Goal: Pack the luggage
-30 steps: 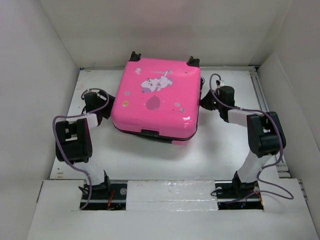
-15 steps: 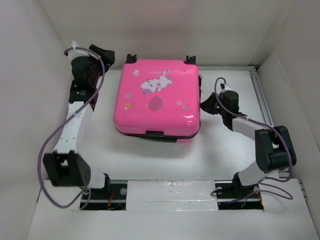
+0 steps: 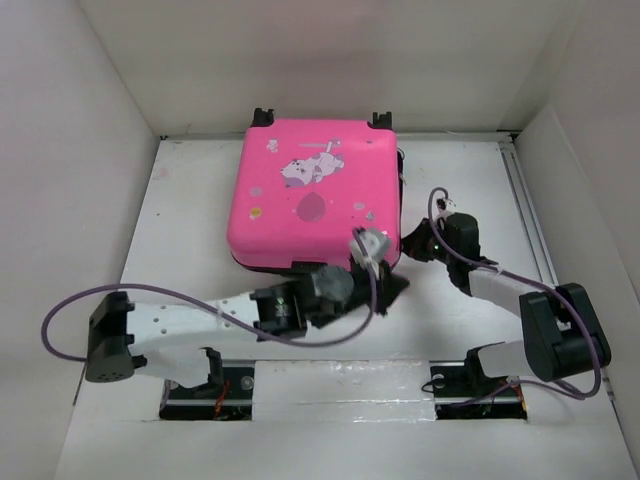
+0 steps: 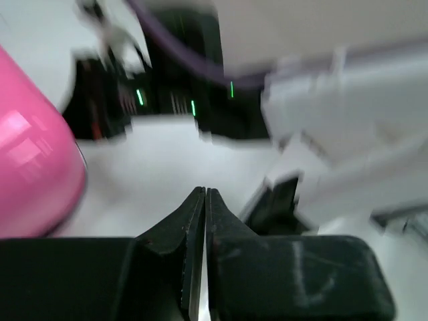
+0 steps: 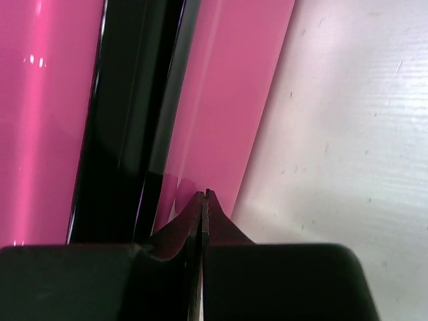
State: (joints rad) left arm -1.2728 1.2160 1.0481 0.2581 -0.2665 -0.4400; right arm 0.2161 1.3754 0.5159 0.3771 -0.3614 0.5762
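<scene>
The luggage point(image 3: 315, 195), a hot-pink hard-shell suitcase with a cartoon animal on its lid, lies closed at the back middle of the table. My left arm reaches across the table in front of it. The left gripper point(image 3: 397, 286) is shut and empty above the table by the case's front right corner, with the pink shell point(image 4: 33, 180) to the left of the jaws point(image 4: 205, 192). My right gripper point(image 3: 408, 243) is shut too, its tips point(image 5: 205, 194) right at the case's pink right side point(image 5: 227, 100), beside the black zipper band point(image 5: 134, 114). Nothing is held.
White walls enclose the table point(image 3: 200, 250) on three sides. A metal rail point(image 3: 525, 200) runs along the right edge. The left arm's purple cable point(image 3: 60, 320) loops out at the front left. The right arm's links point(image 4: 348, 120) show blurred close ahead of the left gripper.
The left arm has swung from the back left corner down across the front of the case, and its jaws have closed. The right gripper has moved forward along the case's right side.
</scene>
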